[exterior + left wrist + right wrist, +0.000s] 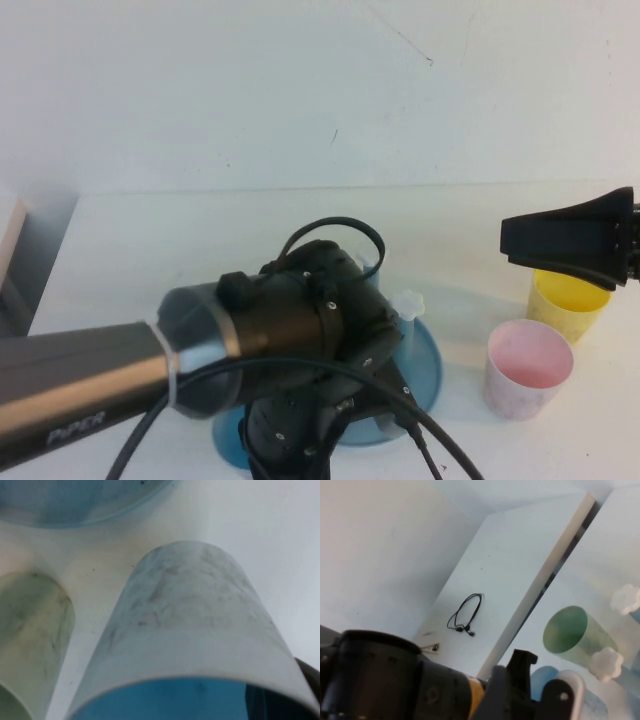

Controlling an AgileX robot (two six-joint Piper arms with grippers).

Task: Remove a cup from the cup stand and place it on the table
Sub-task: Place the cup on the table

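Note:
The light blue cup (185, 620) fills the left wrist view with its mouth toward the camera and its base over the white table (200, 240). My left gripper (282, 695) is shut on the cup's rim, one dark finger (307, 680) outside the wall and one inside. In the high view the left arm's wrist (320, 310) covers the cup and most of the round blue cup stand (425, 365); one white flower cap (408, 300) shows. The stand's tray (75, 500) lies beyond the cup. My right gripper (508, 240) hangs at the right, open and empty.
A green cup (30, 625) is close beside the blue cup and also shows in the right wrist view (570, 630) next to two white caps (626, 599). A pink cup (528, 368) and a yellow cup (572, 298) stand right of the stand, below the right gripper.

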